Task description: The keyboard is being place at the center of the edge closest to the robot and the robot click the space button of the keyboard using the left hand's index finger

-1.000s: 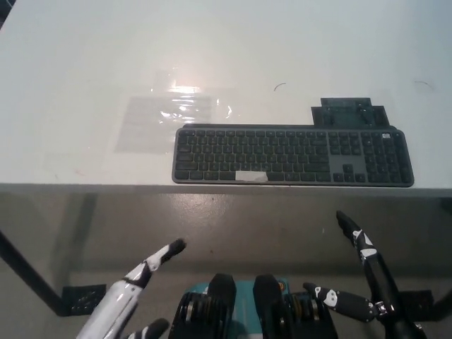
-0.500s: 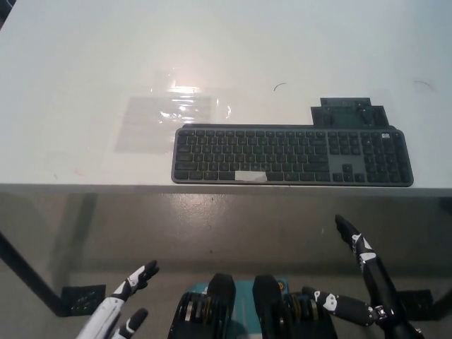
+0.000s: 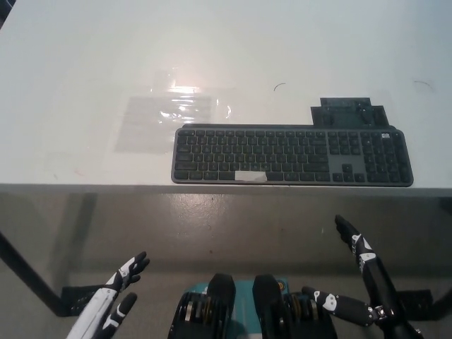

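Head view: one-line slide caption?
Dark grey keyboard on white table, at its near edge; white left hand and black right hand open below.

I get bright, even overhead light; glare flares on the tabletop [image 3: 185,90], shadow beneath its edge, picture slightly soft.

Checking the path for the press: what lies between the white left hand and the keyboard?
In the head view, only bare floor and the table's near edge lie between the left hand and the keyboard; no object stands in that stretch.
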